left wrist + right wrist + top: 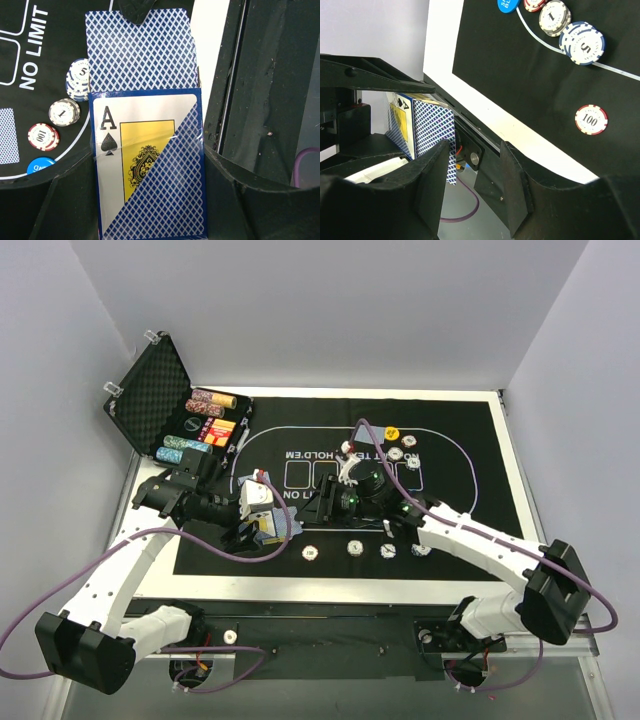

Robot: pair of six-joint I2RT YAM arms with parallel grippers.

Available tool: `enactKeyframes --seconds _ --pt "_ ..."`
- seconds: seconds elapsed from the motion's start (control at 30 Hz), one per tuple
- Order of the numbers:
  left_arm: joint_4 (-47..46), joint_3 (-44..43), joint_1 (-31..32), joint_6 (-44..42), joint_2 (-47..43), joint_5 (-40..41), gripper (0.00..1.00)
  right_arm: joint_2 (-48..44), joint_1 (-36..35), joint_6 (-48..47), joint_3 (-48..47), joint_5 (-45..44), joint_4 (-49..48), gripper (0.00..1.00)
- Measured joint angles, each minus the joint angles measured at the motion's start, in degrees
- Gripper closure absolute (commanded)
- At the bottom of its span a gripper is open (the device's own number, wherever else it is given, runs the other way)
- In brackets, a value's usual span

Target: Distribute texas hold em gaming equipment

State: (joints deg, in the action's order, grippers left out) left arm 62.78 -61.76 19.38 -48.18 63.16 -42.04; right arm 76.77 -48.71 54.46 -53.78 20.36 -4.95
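Note:
My left gripper (150, 210) is shut on a blue card box (150, 165) with an ace of spades on its face, held over the mat's near left edge (262, 516). A blue-backed playing card (140, 50) sticks out of the box's top. My right gripper (475, 150) stands open at that card. One of its fingers (432, 185) is right beside the card's corner (449, 150), the other finger well apart. On the mat beside the box lie poker chips (64, 111) and a blue button (40, 164).
The black felt mat (470, 490) carries a row of single chips (354, 547) along its near edge and a yellow button (392, 433) with chips at the far right. An open black case (150, 390) with chip stacks stands at the back left. Another card (7, 135) lies face down.

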Motion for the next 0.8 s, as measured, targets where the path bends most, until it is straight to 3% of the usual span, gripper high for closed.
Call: enactKeyframes --seconds 0.23,0.53,0.7,0.8 --pt "-0.1 0.0 0.0 0.0 0.0 -0.3 1.0 -2.9 0.3 0.2 0.7 -0.2 0.0 0.52" --pt "-0.4 0.0 0.0 0.2 0.0 -0.4 1.0 -3.1 -2.0 0.2 0.0 -0.3 -0.1 0.55" --pt "-0.5 0.0 0.0 0.2 0.0 -0.5 1.0 0.0 -2.3 -0.1 -1.0 0.1 0.0 0.68" --pt "-0.4 0.0 0.0 0.4 0.0 -0.2 1.0 1.0 -2.3 0.0 -1.7 0.4 -0.2 0.87"
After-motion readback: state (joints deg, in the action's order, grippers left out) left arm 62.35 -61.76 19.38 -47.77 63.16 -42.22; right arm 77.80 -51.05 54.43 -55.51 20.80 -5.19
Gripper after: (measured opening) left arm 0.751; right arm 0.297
